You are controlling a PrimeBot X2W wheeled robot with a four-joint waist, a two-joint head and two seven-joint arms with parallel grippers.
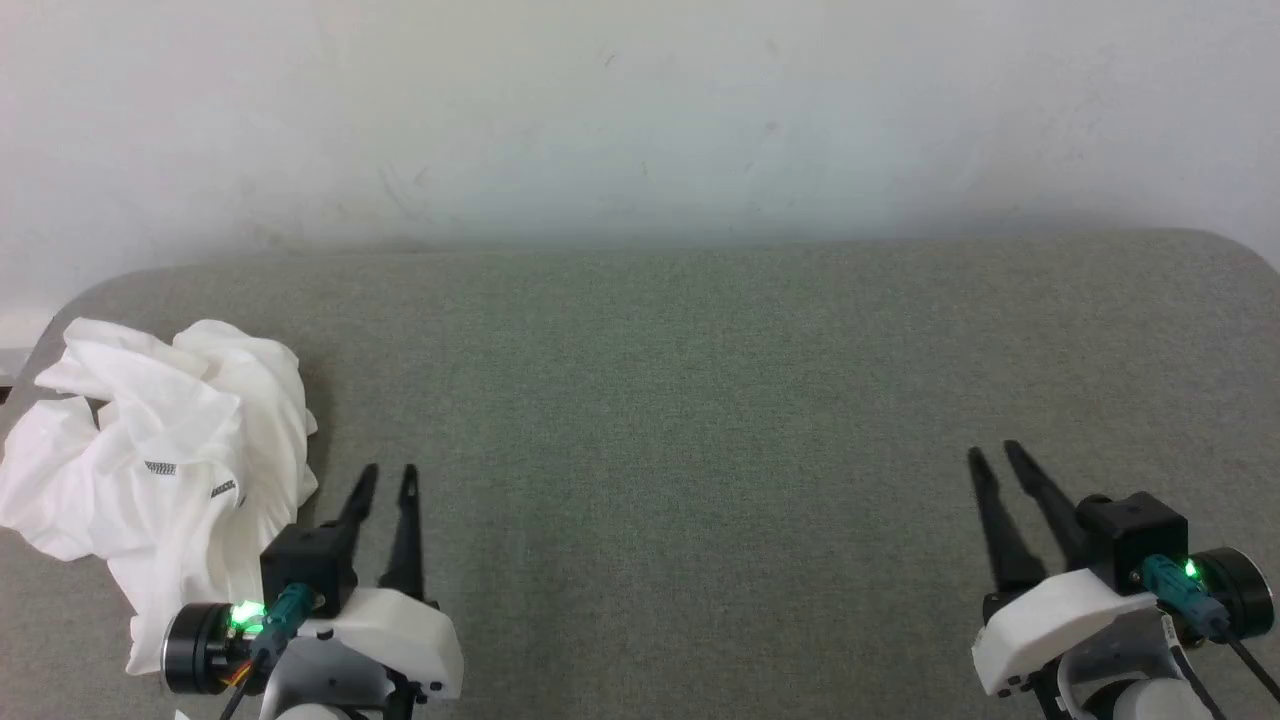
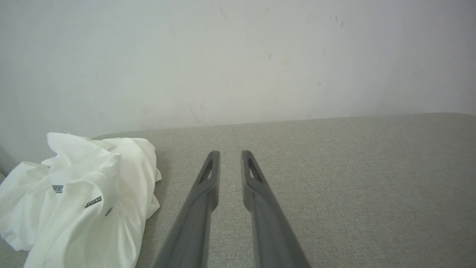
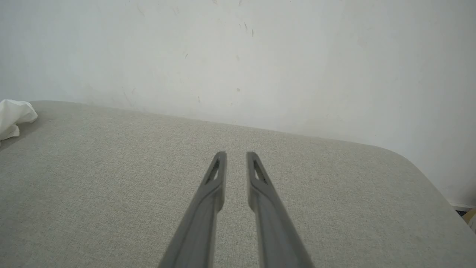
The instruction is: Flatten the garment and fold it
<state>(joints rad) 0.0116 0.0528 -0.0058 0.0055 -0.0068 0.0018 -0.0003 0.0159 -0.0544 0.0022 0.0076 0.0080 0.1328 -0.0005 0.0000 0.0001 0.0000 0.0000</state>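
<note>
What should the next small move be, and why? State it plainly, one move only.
Probably swing the left hand toward the crumpled garment and pinch an edge to drag it to the middle. It lies bunched at the left end of the grey surface, close beside that hand, while the right hand is far off. Both hands are empty, fingers slightly apart.

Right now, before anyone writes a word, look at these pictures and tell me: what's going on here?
A two-armed robot faces a grey fabric-covered surface. The garment, a white shirt, lies crumpled in a heap near the surface's left edge, not yet flattened. The left gripper is poised just beside it, fingers slightly apart and empty, clear of the cloth. The right gripper is far off on the right, also slightly open and empty. Neither arm holds anything.
</note>
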